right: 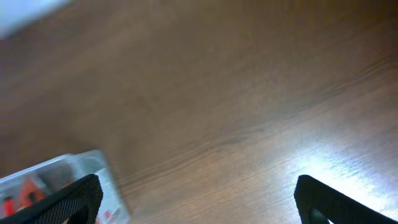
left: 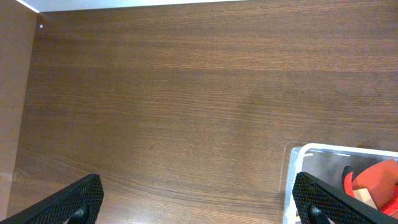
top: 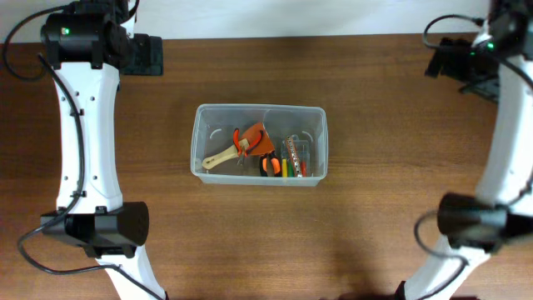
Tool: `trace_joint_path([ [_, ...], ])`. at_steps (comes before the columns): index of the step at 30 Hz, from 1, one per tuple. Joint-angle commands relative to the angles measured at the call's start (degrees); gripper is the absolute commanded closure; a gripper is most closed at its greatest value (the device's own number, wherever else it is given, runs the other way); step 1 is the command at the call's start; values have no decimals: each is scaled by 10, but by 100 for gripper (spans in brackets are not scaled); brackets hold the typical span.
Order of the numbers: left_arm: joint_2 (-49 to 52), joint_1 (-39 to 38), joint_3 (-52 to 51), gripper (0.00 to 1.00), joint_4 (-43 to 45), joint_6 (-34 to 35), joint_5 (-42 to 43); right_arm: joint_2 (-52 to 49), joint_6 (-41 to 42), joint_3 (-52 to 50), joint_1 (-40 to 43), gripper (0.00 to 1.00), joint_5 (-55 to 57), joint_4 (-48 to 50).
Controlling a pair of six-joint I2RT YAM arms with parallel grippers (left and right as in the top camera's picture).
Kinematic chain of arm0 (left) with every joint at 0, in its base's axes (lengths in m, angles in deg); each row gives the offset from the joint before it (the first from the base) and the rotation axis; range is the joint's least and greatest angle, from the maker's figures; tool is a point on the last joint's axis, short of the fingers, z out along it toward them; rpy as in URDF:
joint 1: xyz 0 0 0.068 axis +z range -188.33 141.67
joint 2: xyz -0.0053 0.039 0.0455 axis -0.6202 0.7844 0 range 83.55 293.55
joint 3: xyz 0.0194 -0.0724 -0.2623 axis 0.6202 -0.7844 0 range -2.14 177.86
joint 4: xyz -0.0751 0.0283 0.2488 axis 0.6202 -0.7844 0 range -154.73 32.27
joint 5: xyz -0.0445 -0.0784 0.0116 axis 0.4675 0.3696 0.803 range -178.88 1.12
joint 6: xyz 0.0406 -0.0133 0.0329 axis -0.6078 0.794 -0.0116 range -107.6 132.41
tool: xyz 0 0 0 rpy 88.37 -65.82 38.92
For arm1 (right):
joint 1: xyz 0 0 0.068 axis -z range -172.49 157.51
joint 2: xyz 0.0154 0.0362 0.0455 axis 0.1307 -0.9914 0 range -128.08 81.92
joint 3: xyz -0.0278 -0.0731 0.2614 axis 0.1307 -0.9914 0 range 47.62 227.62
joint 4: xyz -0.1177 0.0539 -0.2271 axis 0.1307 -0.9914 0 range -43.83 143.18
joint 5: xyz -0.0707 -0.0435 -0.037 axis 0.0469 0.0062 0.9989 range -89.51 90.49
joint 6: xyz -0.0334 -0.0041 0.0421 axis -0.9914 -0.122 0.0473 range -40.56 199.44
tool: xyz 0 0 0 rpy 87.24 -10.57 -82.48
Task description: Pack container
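Note:
The clear plastic container [top: 208, 117] stands at the table's middle. Inside lie an orange tool with a wooden handle [top: 250, 140], orange-handled pliers [top: 270, 165] and a small clear case of coloured bits [top: 295, 157]. My left gripper [left: 199, 208] is open and empty above bare table at the back left; the container's corner [left: 297, 155] shows at the lower right of the left wrist view. My right gripper [right: 199, 205] is open and empty at the back right; the container's corner [right: 74, 165] shows at the lower left of the right wrist view.
The wooden table [top: 400, 217] stretches all round the container. The table's back edge meets a white wall [top: 291, 17]. Both arm bases [top: 96, 229] [top: 470, 221] stand at the front edge, nearer its middle.

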Motion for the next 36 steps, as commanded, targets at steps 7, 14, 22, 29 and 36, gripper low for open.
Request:
trace_joint_path([
  [7,0,4,-1,1,-1,8,7,246,-19,-32,-113,1,76,74],
  [14,0,4,-1,1,0,8,7,450,-20,-308,-144,1,86,345],
  [22,0,4,-1,1,0,8,7,662,30,-632,-143,1,80,505],
  [29,0,4,-1,1,0,8,7,806,-39,-873,-143,1,79,675],
  [36,0,4,-1,1,0,8,6,921,-66,-1076,-143,1,78,797],
])
